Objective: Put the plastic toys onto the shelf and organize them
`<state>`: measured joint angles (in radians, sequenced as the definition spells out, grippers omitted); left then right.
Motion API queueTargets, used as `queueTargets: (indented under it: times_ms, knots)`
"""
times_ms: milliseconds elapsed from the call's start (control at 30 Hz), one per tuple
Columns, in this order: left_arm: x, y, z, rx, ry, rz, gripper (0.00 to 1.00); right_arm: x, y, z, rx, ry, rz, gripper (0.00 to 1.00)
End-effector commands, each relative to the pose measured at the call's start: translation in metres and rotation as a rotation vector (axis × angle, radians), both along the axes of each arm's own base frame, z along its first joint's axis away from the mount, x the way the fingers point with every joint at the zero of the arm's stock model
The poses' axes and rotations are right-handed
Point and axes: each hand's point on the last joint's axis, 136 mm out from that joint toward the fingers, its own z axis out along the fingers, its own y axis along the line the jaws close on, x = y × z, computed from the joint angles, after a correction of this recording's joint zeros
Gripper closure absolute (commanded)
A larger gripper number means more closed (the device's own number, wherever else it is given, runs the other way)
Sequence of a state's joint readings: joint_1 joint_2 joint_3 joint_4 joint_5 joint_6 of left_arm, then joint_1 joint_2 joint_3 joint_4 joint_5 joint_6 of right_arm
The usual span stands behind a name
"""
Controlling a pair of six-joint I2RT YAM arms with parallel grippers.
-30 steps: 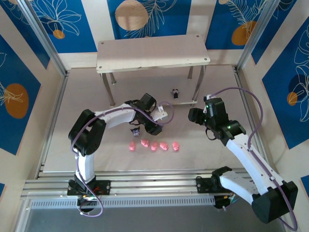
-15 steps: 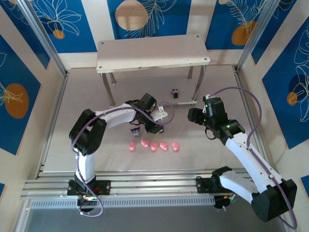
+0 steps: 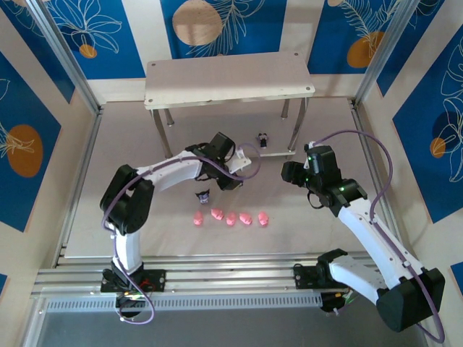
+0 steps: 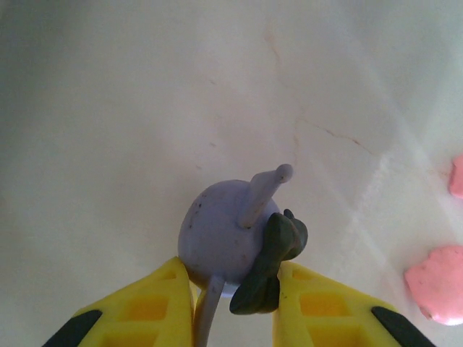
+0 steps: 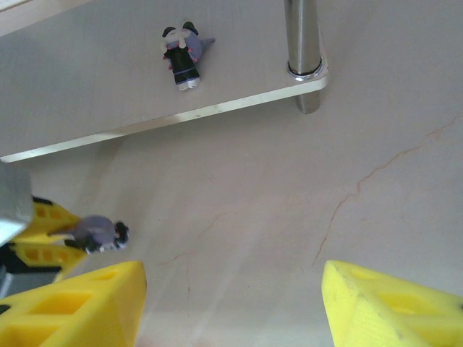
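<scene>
Purple-black figurine [image 4: 224,231] clamped in the left end effector [image 4: 231,283], right end effector [image 5: 231,289] wide and empty — one dark toy [image 5: 182,56] lies on the shelf [image 5: 87,94] ahead of it, five pink pigs [image 3: 230,217] and another dark figurine [image 3: 204,195] left to shelve on the worktop [image 3: 145,144] just behind the left one.

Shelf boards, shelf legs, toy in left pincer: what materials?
Shelf boards: likely laminated wood or plastic board, matte beige, paler cut edge. Legs: polished metal tubes, mirror-like streaks. Toy in the left pincer: probably moulded plastic, smooth matte lavender-grey surface.
</scene>
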<state>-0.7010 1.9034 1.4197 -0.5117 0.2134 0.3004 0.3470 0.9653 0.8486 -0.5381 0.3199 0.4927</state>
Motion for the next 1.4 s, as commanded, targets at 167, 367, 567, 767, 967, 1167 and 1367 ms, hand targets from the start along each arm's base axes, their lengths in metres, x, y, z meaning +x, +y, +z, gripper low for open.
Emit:
queueTargets:
  times_ms: [167,367,567,767,967,1167,1367]
  knots:
    - [0.058,0.016,0.061,0.024,-0.140,0.155,0.95,0.000,0.003,-0.002,0.031,0.003,0.005,0.34]
    - [0.083,0.019,0.059,0.050,-0.150,0.212,0.94,0.001,0.003,0.000,0.031,-0.003,0.006,0.34]
    - [0.093,0.016,0.053,0.031,-0.141,0.244,0.91,0.001,0.003,-0.001,0.030,-0.001,0.005,0.34]
    - [0.101,0.015,0.046,0.010,-0.153,0.280,0.90,0.002,0.005,-0.003,0.030,0.003,0.011,0.34]
    - [0.107,0.015,0.046,-0.008,-0.161,0.283,0.90,0.004,0.006,-0.005,0.034,0.011,0.012,0.34]
    - [0.112,0.016,0.040,-0.019,-0.148,0.281,0.88,0.005,0.007,-0.006,0.036,0.016,0.014,0.34]
    - [0.113,0.017,0.033,-0.023,-0.132,0.278,0.86,0.006,0.007,-0.006,0.032,0.016,0.013,0.34]
